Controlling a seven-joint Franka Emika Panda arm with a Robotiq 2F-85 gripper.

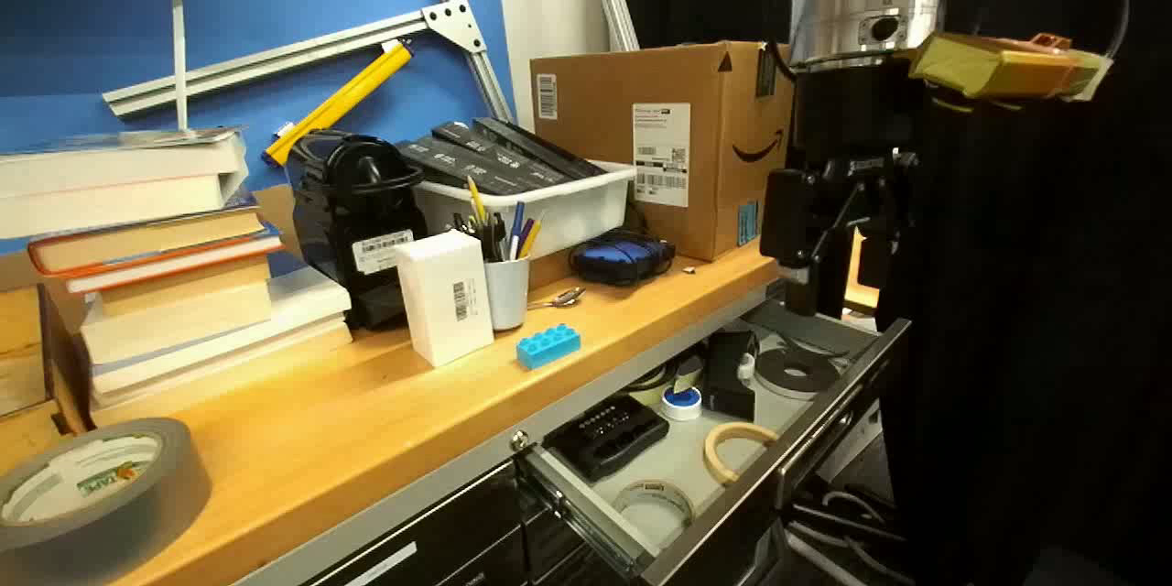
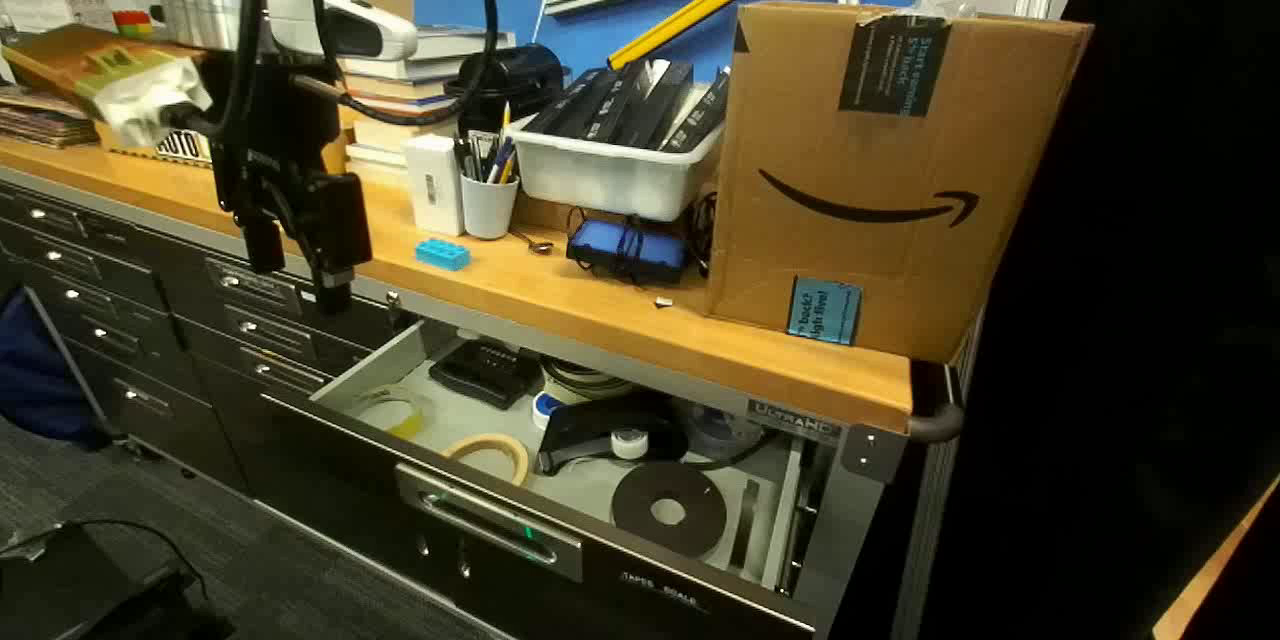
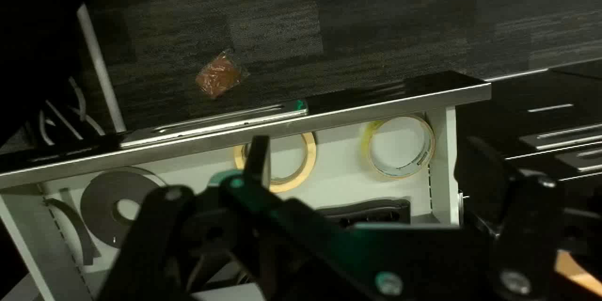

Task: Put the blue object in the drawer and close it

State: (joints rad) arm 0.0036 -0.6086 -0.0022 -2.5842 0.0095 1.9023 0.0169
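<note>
"Where does the light-blue toy building brick (image 1: 548, 346) sit?"

"On the wooden workbench (image 1: 366, 421), studs up, near the front edge; both exterior views show it. Let's place everything from that brick."

"Fine. So where's the Robotiq gripper (image 2: 302, 270)?"

"Well apart from the brick, out past the bench's front edge. The wrist view has the drawer (image 3: 336, 164) spread out beneath it."

"And its jaws?"

"Standing apart, with a visible gap between them."

"What's closest to the brick?"

"The upright white box (image 1: 447, 298), just behind it. The pen cup (image 1: 508, 293) stands beside that box, also behind the brick. Farther along the bench from the brick comes a cord-wrapped blue case (image 1: 623, 256), and farther again the Amazon carton (image 2: 890, 260)."

"How does the drawer stand?"

"Pulled out, lower than the brick and in front of it. A masking-tape roll (image 3: 309, 150) and a dark tape roll (image 3: 99, 207) lie inside."
</note>
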